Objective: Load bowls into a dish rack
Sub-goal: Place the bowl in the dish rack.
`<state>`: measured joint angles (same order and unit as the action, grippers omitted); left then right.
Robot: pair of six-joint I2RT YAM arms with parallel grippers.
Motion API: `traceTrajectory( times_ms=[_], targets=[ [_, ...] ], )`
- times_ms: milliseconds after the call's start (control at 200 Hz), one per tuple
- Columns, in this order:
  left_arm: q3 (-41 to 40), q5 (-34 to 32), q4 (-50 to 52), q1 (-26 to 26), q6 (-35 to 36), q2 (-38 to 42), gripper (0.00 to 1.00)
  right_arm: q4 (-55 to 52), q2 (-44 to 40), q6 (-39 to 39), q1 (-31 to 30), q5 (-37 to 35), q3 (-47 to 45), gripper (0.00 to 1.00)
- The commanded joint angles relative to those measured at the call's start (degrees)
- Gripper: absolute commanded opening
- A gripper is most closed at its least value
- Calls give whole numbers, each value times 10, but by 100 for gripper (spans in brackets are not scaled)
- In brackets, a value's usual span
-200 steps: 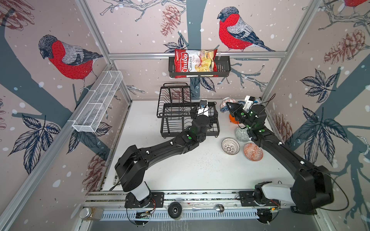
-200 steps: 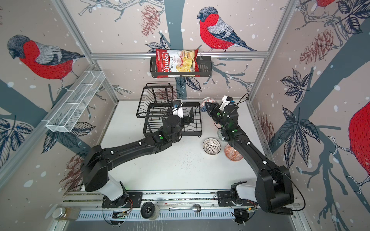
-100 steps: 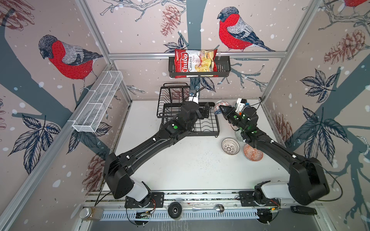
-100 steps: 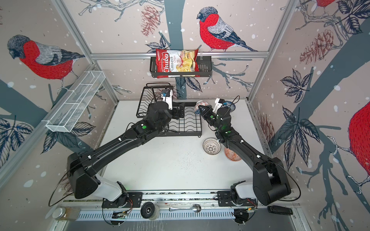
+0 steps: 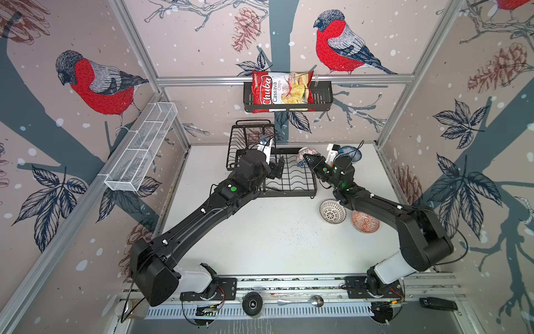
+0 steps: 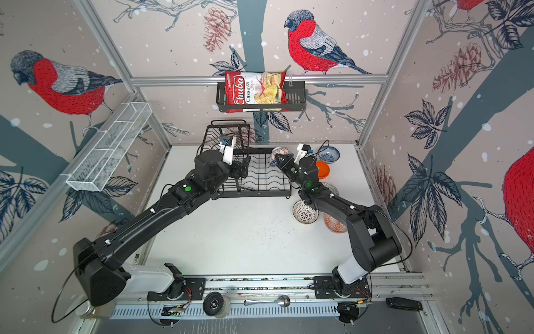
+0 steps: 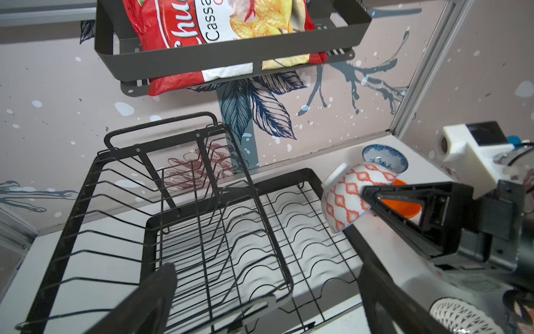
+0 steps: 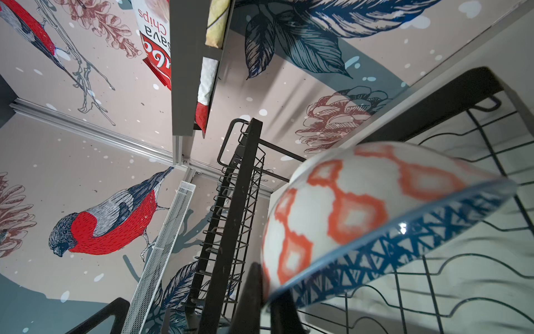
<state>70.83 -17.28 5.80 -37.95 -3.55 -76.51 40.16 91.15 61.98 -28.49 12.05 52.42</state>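
Note:
My right gripper is shut on the rim of a bowl that is blue triangle-patterned inside and orange-latticed outside. It holds the bowl tilted above the right edge of the black wire dish rack. My left gripper hangs open over the rack's wavy base beside the raised upper basket, with nothing between its fingers. On the table right of the rack sit a white black-lattice bowl, a red-orange patterned bowl, a blue-flowered bowl and a plain orange bowl.
A black shelf basket with a chips bag hangs on the back wall above the rack. A long white mesh basket is fixed to the left wall. A spoon lies on the front rail.
My right gripper has carried the bowl left, up to the rack's right edge. My left arm has swung left and back across the rack, towards the upper basket, staying open.

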Motion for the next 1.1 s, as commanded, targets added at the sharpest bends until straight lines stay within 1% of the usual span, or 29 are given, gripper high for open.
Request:
traceTrajectory(
  times_ms=[0, 75, 150, 225, 365, 430, 525, 665, 830, 986, 1096],
  targets=[
    [8, 53, -24, 53, -18, 2, 98, 71, 22, 14, -4, 2, 16, 0],
    [8, 110, -24, 95, -34, 6, 98, 77, 43, 18, -8, 7, 28, 0],
    [12, 125, -24, 115, -37, 11, 98, 86, 64, 21, -13, 8, 39, 0],
    [19, 141, -20, 123, -34, 10, 98, 96, 89, 26, -19, 10, 51, 0],
    [35, 213, -1, 128, -7, -11, 97, 109, 135, 30, -40, -1, 85, 0],
    [35, 236, 6, 128, 7, -17, 97, 124, 158, 40, -46, 2, 101, 0],
    [36, 237, 18, 130, 13, -15, 97, 138, 190, 50, -52, 3, 122, 0],
    [34, 222, 33, 151, 18, -7, 97, 145, 228, 56, -56, 1, 154, 0],
    [21, 243, 18, 185, 0, 7, 97, 156, 272, 77, -57, 2, 187, 0],
    [15, 265, 14, 188, 2, -1, 97, 149, 305, 85, -58, 1, 222, 0],
    [21, 268, 23, 188, 3, -10, 97, 159, 335, 106, -59, 2, 247, 0]
  ],
)
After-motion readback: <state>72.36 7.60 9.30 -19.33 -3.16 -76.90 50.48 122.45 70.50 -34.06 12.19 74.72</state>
